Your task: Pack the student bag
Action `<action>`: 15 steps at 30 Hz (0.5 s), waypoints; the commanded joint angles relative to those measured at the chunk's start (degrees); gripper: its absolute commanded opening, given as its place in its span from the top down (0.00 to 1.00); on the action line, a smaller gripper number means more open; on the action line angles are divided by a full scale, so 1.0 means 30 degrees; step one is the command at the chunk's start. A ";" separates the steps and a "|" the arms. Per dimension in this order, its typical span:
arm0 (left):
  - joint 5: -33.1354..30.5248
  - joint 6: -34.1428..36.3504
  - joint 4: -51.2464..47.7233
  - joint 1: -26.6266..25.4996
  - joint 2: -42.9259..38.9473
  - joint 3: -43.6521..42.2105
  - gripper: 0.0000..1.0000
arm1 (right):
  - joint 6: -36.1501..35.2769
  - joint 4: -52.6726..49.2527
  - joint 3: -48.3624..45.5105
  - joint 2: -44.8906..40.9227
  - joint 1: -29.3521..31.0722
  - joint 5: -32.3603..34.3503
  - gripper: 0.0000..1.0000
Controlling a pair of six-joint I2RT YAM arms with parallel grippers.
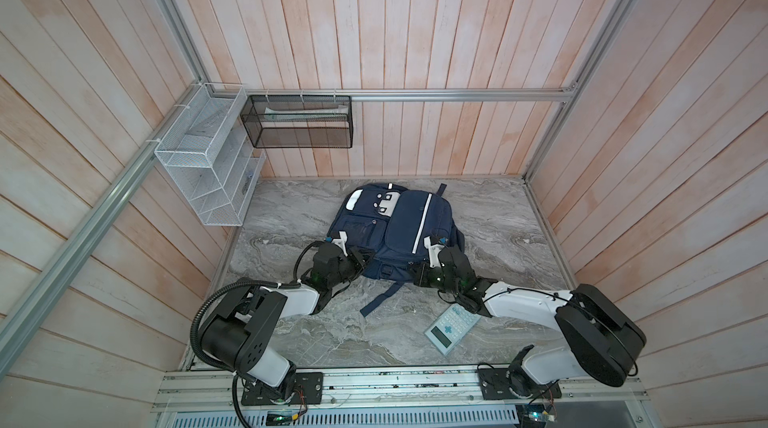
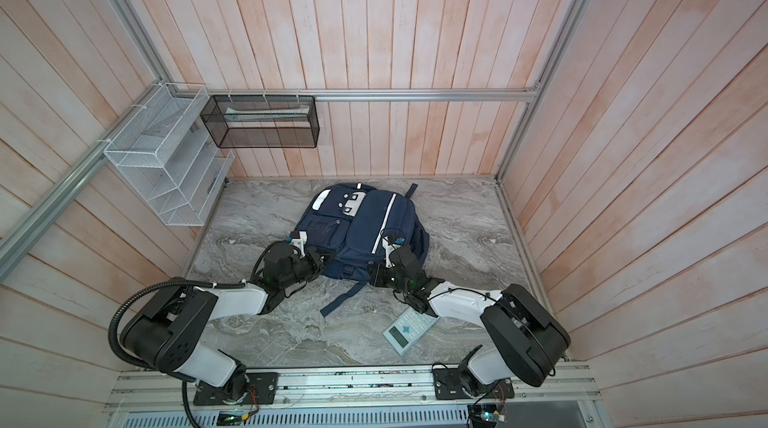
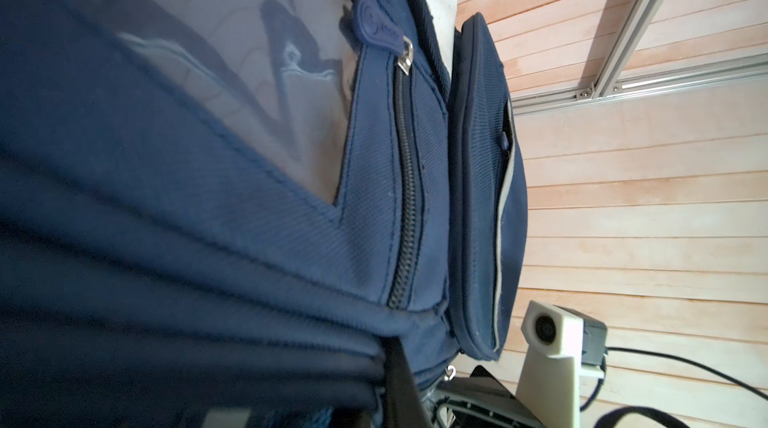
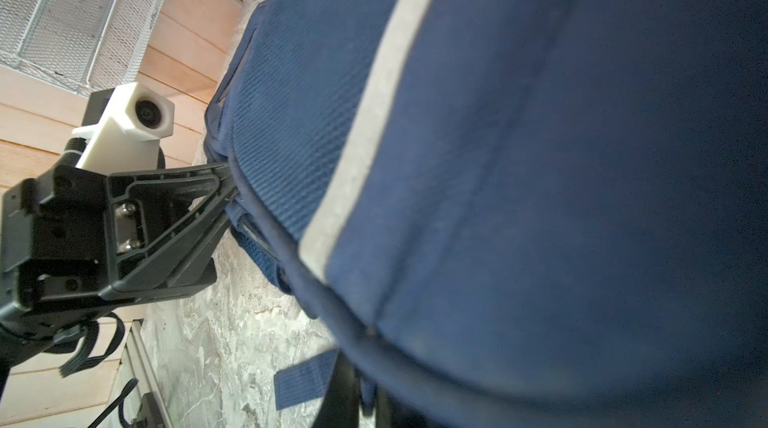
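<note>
In a top view, the navy student bag [image 1: 399, 230] lies flat, front up, on the marbled surface [image 1: 291, 330], toward the far middle, with one strap trailing to the near side. The left tool [image 1: 363, 258] sits low at the bag's near-left corner, and the right tool [image 1: 417, 273] is at its near-right edge. A pale calculator [image 1: 451, 328] lies near right, its far corner hidden behind the right arm. A white wire rack [image 1: 203, 172] and a black mesh basket [image 1: 299, 124] hang at the far left.

In a top view again, the student bag [image 2: 365, 230] is bracketed by the left tool [image 2: 321, 258] and the right tool [image 2: 376, 273]. The calculator [image 2: 409, 330] lies apart from the bag.

On the left wrist view, the student bag [image 3: 249, 230] fills most of the frame. We see a closed zipper [image 3: 405, 197], a clear pocket window [image 3: 249, 72], and the right arm's white wrist camera [image 3: 548, 334] beyond. This tool's own tips are not clear here.

On the right wrist view, the student bag [image 4: 540, 155] looms close with its white stripe [image 4: 365, 134]. The left tool [image 4: 228, 186] is pressed together, pinching the bag's edge piping. The right tool is pressed together too, but its tips are dark and blurred against the fabric, so I cannot tell whether cloth is caught.
</note>
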 commanded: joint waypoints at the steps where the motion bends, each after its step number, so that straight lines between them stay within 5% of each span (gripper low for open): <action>1: 0.0047 0.0835 0.0385 0.0766 -0.0065 -0.0526 1.00 | -0.1486 -0.2867 -0.0715 -0.1353 -0.1704 0.1145 1.00; 9: 0.0046 0.1557 -0.0659 0.1102 -0.0520 -0.0219 1.00 | -0.3709 -0.5031 -0.1420 -0.3556 -0.6037 -0.0696 1.00; 15: 0.0349 0.1396 -0.0326 0.1102 -0.0392 -0.0175 1.00 | -0.5744 -0.6254 -0.0378 -0.1963 -0.7350 -0.1943 1.00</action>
